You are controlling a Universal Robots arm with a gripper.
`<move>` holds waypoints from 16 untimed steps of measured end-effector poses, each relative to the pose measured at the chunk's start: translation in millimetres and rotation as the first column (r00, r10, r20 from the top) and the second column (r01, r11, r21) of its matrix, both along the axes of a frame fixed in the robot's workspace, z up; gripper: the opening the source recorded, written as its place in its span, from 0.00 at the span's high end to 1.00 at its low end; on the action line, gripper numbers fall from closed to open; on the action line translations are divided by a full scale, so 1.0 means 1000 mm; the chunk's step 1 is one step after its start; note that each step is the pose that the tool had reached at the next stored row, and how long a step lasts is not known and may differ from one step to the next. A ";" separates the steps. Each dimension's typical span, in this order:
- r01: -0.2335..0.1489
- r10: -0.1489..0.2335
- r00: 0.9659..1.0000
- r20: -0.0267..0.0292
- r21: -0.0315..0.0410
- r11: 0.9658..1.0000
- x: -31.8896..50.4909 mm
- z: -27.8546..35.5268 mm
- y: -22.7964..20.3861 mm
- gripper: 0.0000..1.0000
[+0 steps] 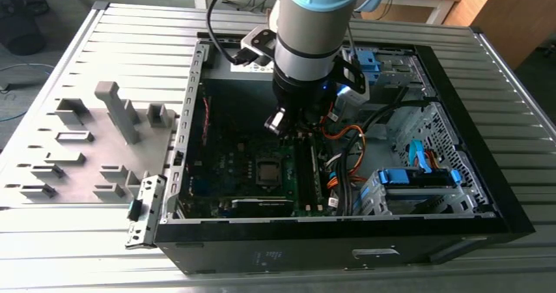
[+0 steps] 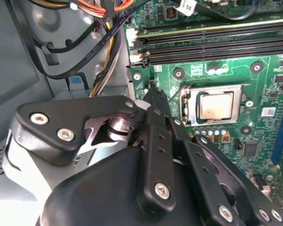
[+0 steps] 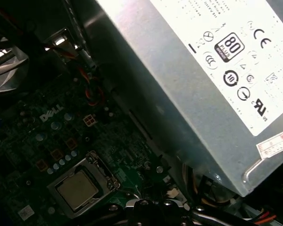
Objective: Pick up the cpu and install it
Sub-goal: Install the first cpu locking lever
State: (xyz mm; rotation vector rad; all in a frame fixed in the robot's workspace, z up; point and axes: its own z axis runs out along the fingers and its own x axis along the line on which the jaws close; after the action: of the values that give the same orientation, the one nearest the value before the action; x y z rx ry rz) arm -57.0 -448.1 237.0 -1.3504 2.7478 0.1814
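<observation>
One small square cpu with a dull silvery metal top (image 2: 216,105) sits flat inside one rectangular metal socket frame (image 2: 189,106) on the green circuit board (image 2: 262,82), right of centre in the second wrist view and at lower left in the first wrist view (image 3: 77,189). The black metal gripper (image 1: 300,129) hangs mid-frame in the exterior view above the open black computer case (image 1: 486,195), pinching nothing; its fingers are pressed together. One grey metal power supply box (image 3: 188,84) fills the upper right.
</observation>
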 end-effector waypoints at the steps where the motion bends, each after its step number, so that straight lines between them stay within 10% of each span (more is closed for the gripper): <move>1: -0.006 0.006 1.000 0.000 -0.002 1.000 0.0000 0.0000 -0.0002 0.89; 9: -0.051 0.051 0.999 -0.001 -0.027 0.998 0.0000 -0.0001 -0.0012 0.89; 16: -0.093 0.093 0.996 -0.005 -0.063 0.994 0.0000 -0.0001 -0.0013 0.89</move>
State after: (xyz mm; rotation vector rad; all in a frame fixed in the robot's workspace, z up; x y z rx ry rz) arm -57.0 -449.4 237.0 -1.4958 2.7164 0.1016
